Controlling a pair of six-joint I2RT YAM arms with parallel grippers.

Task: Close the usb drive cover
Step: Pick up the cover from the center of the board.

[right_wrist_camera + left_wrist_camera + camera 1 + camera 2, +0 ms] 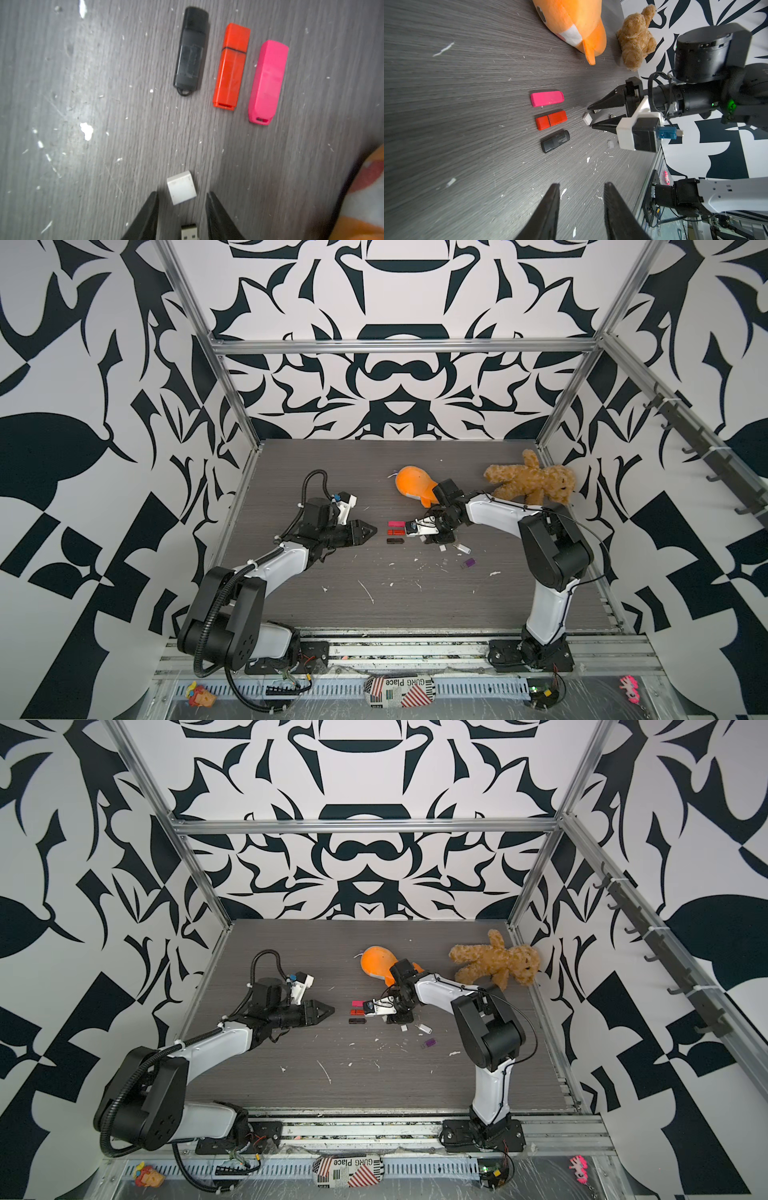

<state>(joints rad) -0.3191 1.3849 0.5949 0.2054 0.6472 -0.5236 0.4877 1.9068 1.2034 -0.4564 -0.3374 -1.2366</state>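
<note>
A small white cover (181,187) lies on the grey table between the tips of my right gripper (182,195), whose jaws stand open and clear of it on both sides. Deeper between the fingers shows the metal plug of a usb drive (189,231), pointing at the cover; its body is out of view. In both top views the right gripper (413,532) (376,1011) is low over the table. My left gripper (582,185) (372,531) hovers open and empty on the other side of a row of capped drives: pink (268,83), red (230,68) and black (191,52).
An orange plush (415,487) lies just behind the right wrist and a brown teddy bear (532,483) sits at the back right. A white drive (462,548) and a purple drive (469,563) lie right of the gripper. White scraps litter the table.
</note>
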